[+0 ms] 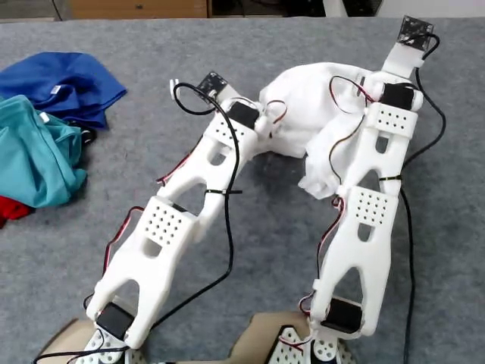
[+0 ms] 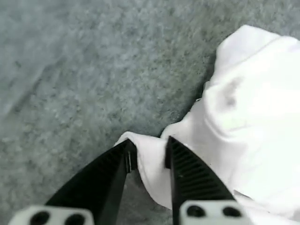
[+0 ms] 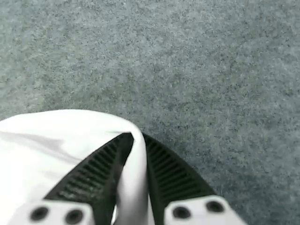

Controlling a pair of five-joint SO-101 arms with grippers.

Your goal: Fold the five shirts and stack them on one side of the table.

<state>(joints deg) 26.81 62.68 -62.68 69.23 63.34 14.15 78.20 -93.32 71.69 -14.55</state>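
A crumpled white shirt (image 1: 314,121) lies at the far middle of the grey table, between the two arms. My left gripper (image 2: 149,152) is closing on a corner of the white shirt (image 2: 248,117), with cloth between its black fingers (image 2: 187,173). My right gripper (image 3: 138,140) is shut on another fold of the white shirt (image 3: 56,140), which bulges out to one side of it. In the high view the left arm (image 1: 220,136) is about to grip the shirt's left edge and the right arm (image 1: 386,114) holds its right edge.
A blue shirt (image 1: 64,80), a teal shirt (image 1: 34,155) and a bit of a red shirt (image 1: 11,208) are piled at the table's left edge. Grey felt (image 1: 265,220) covers the table between the arms.
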